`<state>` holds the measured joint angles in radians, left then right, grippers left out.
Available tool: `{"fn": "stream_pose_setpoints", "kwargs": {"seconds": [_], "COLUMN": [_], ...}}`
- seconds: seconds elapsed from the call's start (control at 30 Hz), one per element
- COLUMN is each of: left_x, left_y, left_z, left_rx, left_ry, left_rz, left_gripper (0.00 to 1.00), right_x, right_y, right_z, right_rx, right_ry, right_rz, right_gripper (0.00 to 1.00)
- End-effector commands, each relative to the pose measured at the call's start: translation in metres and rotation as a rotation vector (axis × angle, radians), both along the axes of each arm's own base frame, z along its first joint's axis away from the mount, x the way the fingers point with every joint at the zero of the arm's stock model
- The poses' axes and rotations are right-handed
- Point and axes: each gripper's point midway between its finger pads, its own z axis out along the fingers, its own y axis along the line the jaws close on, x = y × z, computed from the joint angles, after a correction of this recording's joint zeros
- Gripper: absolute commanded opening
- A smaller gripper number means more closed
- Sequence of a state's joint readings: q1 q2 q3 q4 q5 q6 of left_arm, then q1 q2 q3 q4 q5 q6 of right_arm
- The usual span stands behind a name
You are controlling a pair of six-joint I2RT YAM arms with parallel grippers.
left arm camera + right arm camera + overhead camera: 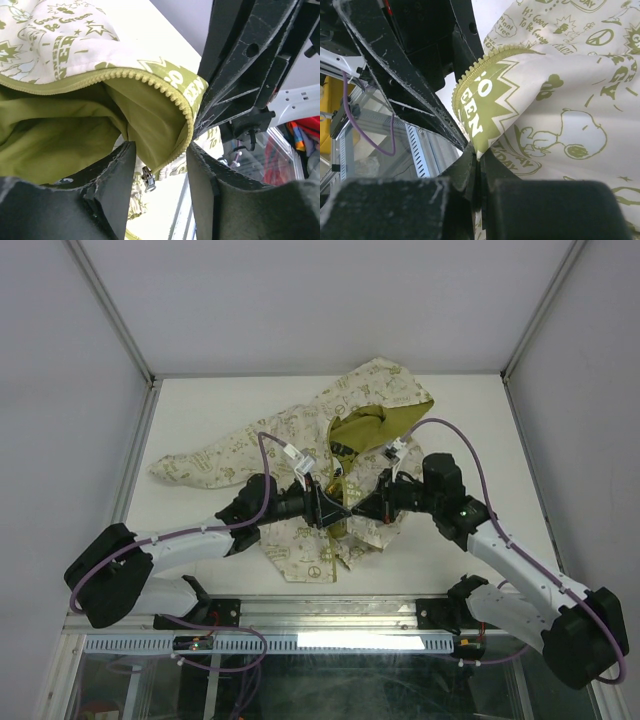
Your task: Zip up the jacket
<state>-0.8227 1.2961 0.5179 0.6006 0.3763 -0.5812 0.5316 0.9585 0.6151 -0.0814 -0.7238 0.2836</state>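
The jacket, cream with olive-green prints, lies on the white table, its front open on olive lining. Both grippers meet at its lower front. My right gripper is shut on a fold of printed fabric beside the olive zipper teeth. My left gripper stands open, its fingers on either side of the curved toothed front edge without clamping it. A small metal zipper slider hangs just below that edge, between the fingers. In the top view the left gripper and right gripper nearly touch.
One sleeve stretches left across the table and the hood lies at the back. Grey walls and corner posts enclose the table. A metal rail runs along the near edge. Purple cables loop over both arms.
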Motion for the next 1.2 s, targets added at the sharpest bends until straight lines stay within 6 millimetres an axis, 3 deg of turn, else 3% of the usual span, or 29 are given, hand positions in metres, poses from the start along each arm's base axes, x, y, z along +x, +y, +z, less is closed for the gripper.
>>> {"fn": "stream_pose_setpoints", "kwargs": {"seconds": [0.0,0.17,0.3,0.37,0.67,0.9,1.07,1.17], "left_x": [-0.005,-0.012,-0.017,-0.016,0.012,0.031,0.035,0.031], "left_y": [-0.006,-0.007,-0.005,-0.004,0.007,0.012,0.013,0.013], "left_z": [0.040,0.042,0.045,0.046,0.042,0.039,0.044,0.049], "left_rx": [-0.069,-0.080,-0.082,-0.076,-0.041,-0.018,-0.019,-0.035], "left_ry": [-0.135,-0.151,-0.165,-0.164,-0.055,0.026,0.059,0.060], "left_rz": [-0.075,-0.123,-0.139,-0.129,0.079,0.202,0.231,0.214], "left_gripper": [0.42,0.27,0.07,0.00,0.00,0.00,0.00,0.00], "right_x": [-0.004,-0.002,0.007,0.013,0.026,0.006,-0.023,-0.024], "right_y": [0.007,0.008,0.005,0.003,-0.020,-0.015,0.006,0.014], "right_z": [0.021,0.013,0.007,0.008,0.023,0.035,0.043,0.038], "right_rx": [0.079,0.068,0.046,0.041,0.026,0.055,0.084,0.090], "right_ry": [-0.093,-0.084,-0.089,-0.091,-0.134,-0.170,-0.193,-0.188], "right_rz": [0.075,0.072,0.017,-0.021,-0.275,-0.291,-0.103,-0.068], "right_gripper": [0.00,0.00,0.00,0.05,0.49,0.61,0.61,0.61]}}
